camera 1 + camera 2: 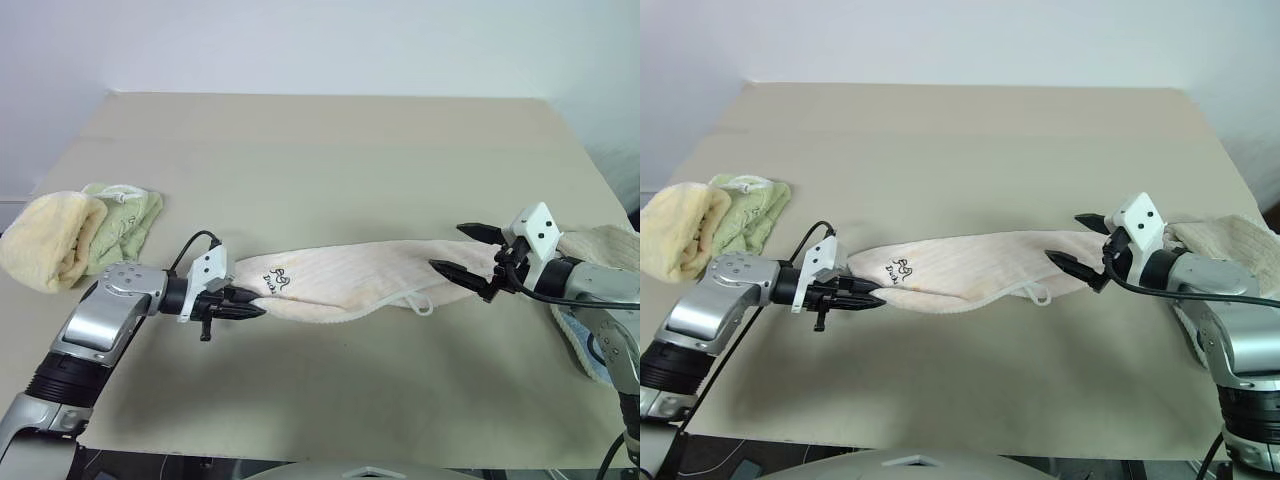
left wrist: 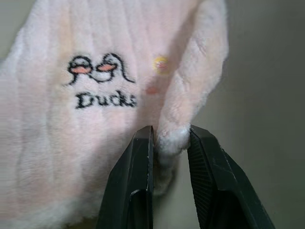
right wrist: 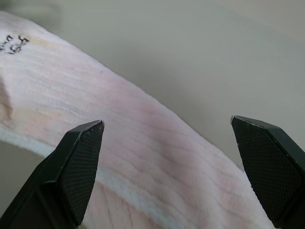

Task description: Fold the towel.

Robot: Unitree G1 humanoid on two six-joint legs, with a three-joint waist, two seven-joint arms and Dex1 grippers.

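Observation:
The towel, cream to pale pink with black stitched lettering near its left end and a small loop on its near edge, lies stretched sideways across the middle of the table. My left gripper is shut on the towel's left corner; in the left wrist view a fold of the edge is pinched between the black fingers. My right gripper stands open at the towel's right end, one finger above the cloth and one beyond its far edge, with the towel lying below the wide gap.
A fluffy yellow towel and a pale green cloth lie at the table's left edge. A beige towel over a blue-trimmed cloth sits at the right edge. The table's far half is bare.

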